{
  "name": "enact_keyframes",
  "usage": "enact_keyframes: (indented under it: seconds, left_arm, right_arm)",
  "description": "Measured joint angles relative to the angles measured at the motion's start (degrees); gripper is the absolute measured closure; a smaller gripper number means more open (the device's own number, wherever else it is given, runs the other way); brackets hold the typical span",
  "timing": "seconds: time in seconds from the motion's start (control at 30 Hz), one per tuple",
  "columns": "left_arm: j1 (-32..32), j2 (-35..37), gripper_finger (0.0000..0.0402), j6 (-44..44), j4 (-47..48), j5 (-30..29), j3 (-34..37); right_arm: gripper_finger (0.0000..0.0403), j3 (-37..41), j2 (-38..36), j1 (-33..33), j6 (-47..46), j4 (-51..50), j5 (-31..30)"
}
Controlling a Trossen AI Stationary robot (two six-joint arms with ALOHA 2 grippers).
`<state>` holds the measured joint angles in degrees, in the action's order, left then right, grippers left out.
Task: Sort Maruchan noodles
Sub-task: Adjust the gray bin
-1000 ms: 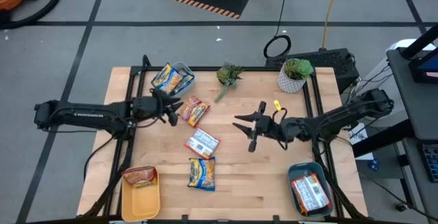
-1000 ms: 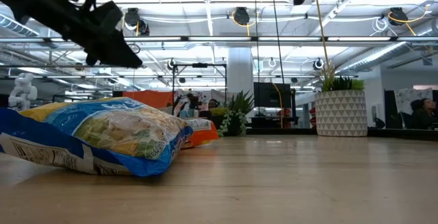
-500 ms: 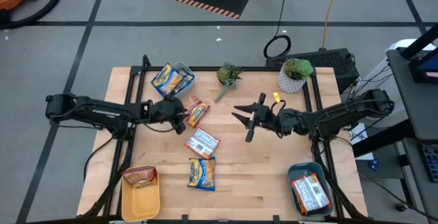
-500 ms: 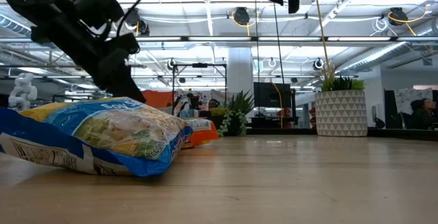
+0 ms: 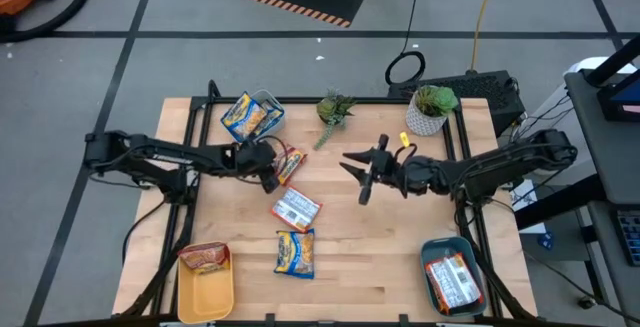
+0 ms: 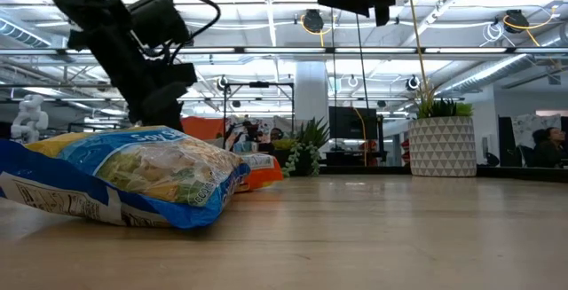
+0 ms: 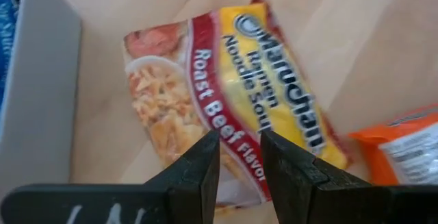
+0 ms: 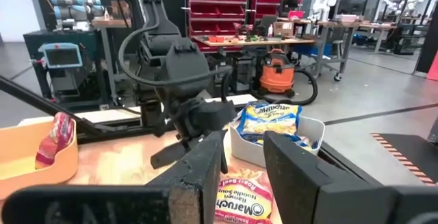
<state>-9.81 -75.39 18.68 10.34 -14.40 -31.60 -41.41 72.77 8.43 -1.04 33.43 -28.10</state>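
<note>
Table (image 5: 400,257): pale wood, with bins at three corners of it.
Left arm: reaches in from 9 o'clock; the left gripper (image 5: 268,170) hangs over the red-and-yellow packet, fingers (image 7: 198,169) a narrow gap apart, nothing between them.
Right arm: comes in from 3 o'clock; the right gripper (image 5: 358,172) sits just past table centre toward 1 o'clock, fingers (image 8: 205,162) a narrow gap apart, nothing held.
Grey bin (image 5: 268,102): at 11 o'clock, a blue-and-yellow packet (image 5: 247,117) lying in it.
Teal bin (image 5: 432,250): at 5 o'clock, holding a red-and-white packet (image 5: 452,280).
Yellow bin (image 5: 207,292): at 7 o'clock, a red-and-yellow packet (image 5: 204,257) resting on its far end.
Red-and-yellow packet (image 5: 288,160): flat on the table beside the grey bin, long axis running 1 to 7 o'clock; "Roast Beef Flavor" reads on it in the left wrist view.
White packet (image 5: 296,208): near table centre, long axis roughly 10 to 4 o'clock.
Blue packet (image 5: 295,252): toward 6 o'clock from the white one, long axis 12 to 6 o'clock.
</note>
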Motion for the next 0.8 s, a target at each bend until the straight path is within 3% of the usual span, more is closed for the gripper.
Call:
enact_keyframes:
  seconds: [0.47,0.8]
  left_arm:
    - [-4.2,-1.6,0.0289,7.5,5.4,-2.1,-0.8]
    - [-5.2,-7.0,0.0289,5.1,-5.2,-2.5,-0.9]
  right_arm:
    - [0.0293,-0.1,-0.7,0.3,-2.8,-1.1,1.3]
    - [0.0293,-0.1,-0.7,0.3,-4.2,-2.4,1.3]
